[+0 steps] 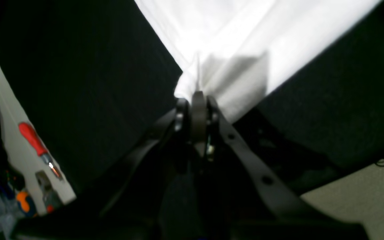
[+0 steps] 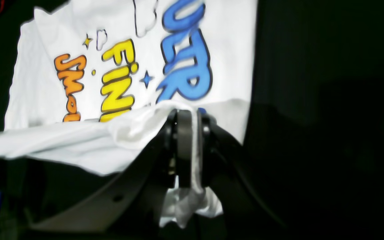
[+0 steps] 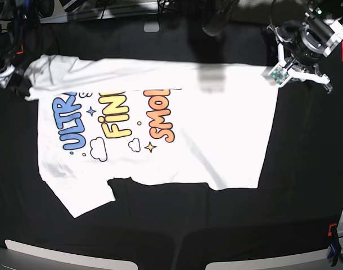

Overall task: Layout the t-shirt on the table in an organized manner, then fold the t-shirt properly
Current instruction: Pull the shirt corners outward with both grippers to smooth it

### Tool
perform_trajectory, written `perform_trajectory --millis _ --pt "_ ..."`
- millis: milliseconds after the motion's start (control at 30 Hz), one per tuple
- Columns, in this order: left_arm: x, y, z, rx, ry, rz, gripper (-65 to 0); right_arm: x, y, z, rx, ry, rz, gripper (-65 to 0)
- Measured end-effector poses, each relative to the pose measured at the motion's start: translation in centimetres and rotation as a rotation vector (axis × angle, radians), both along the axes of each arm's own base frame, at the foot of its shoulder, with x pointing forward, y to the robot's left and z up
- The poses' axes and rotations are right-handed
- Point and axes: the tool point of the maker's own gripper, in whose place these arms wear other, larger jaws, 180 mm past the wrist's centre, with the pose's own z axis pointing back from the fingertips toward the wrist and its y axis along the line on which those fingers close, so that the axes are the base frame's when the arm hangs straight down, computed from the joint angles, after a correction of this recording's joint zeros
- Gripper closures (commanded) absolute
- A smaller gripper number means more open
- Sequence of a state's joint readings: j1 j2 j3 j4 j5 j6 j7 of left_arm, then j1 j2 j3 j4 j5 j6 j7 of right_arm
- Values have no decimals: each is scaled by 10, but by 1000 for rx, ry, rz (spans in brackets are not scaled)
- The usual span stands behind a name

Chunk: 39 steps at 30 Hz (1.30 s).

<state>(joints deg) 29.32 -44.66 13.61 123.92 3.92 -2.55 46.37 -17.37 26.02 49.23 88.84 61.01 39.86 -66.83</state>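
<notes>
Base view: white cloth t-shirt (image 3: 216, 129) partly spread, far edge held up.

Dim, blurred wrist views; the t-shirt (image 3: 160, 135) glares overexposed white.

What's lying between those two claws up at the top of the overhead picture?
In the base view, the t-shirt stretches between them: the left gripper pinches one corner, the right gripper the other.

The t-shirt (image 3: 160, 135) lies print-up on the table (image 3: 306, 169), far edge seemingly lifted.
</notes>
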Motion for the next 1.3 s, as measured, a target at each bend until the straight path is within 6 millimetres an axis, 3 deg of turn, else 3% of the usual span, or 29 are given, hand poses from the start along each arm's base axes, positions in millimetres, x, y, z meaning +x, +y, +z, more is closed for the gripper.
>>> perform_trajectory --millis 200,400,500,633,900,1100,1300 --pt "12 -4 8 -18 -45 -10 0 22 6 -1 -56 6 38 0" --pt "46 -26 30 -155 -142 26 0 37 46 -19 -60 58 180 0" --pt "52 -35 35 -214 -152 36 0 43 65 -30 -83 92 252 0" --pt "55 -31 29 -206 -144 49 0 57 78 -34 -137 93 308 0" --pt "63 -12 3 -175 -116 90 0 74 85 -33 -209 87 348 0" --pt "70 -24 11 -231 -163 77 0 77 69 -37 -305 94 320 0" --pt "78 -41 17 -299 -199 91 0 78 70 -36 -305 84 318 0"
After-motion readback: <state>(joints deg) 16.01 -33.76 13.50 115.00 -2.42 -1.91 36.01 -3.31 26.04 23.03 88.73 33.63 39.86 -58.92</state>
